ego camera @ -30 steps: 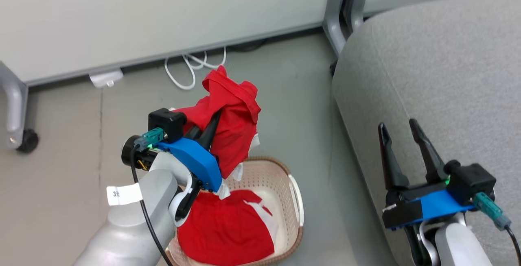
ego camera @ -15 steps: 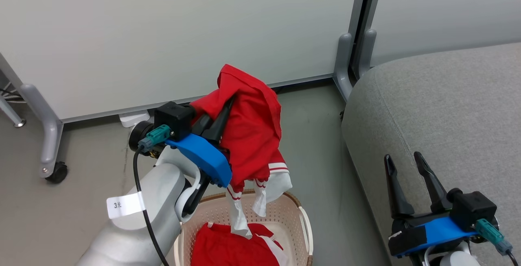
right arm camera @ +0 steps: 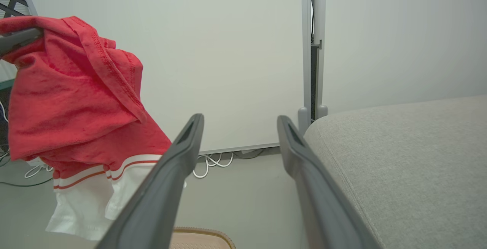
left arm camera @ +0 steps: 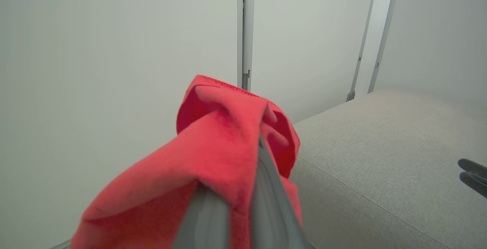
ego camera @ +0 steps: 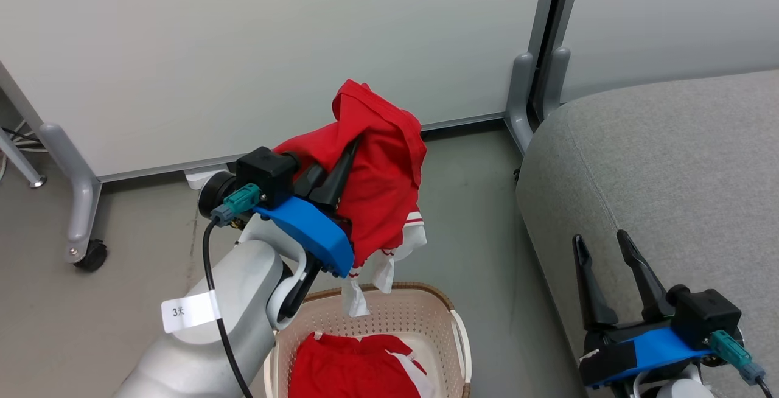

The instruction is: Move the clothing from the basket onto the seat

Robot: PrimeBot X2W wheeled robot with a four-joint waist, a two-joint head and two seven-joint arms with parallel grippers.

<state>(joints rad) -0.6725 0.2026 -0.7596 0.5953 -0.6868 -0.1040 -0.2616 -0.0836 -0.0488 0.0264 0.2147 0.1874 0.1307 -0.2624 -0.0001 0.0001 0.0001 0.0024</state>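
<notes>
- Head view, left gripper [ego camera: 354, 145]: dark fingers pinched together on a red garment [ego camera: 383, 185], which hangs in the air above the basket [ego camera: 408, 319], its white, red-striped hem lowest.
- Head view, basket: cream and perforated with a brown rim. It stands on the grey floor [ego camera: 475, 215] beside the seat [ego camera: 669, 160]. A second garment [ego camera: 350, 367], red with white trim, lies in its bottom.
- Head view, right gripper [ego camera: 599, 238]: fingers spread apart, tips up, over the seat's front edge.
- Left wrist view: two fingers close together, with the red garment bunched over and around them. The grey seat is to the right and white partition panels [left arm camera: 114, 51] are behind.
- Right wrist view: fingers wide apart. The red garment hangs at the left, clear of them. The basket rim is at the bottom edge and the seat is at the right.
</notes>
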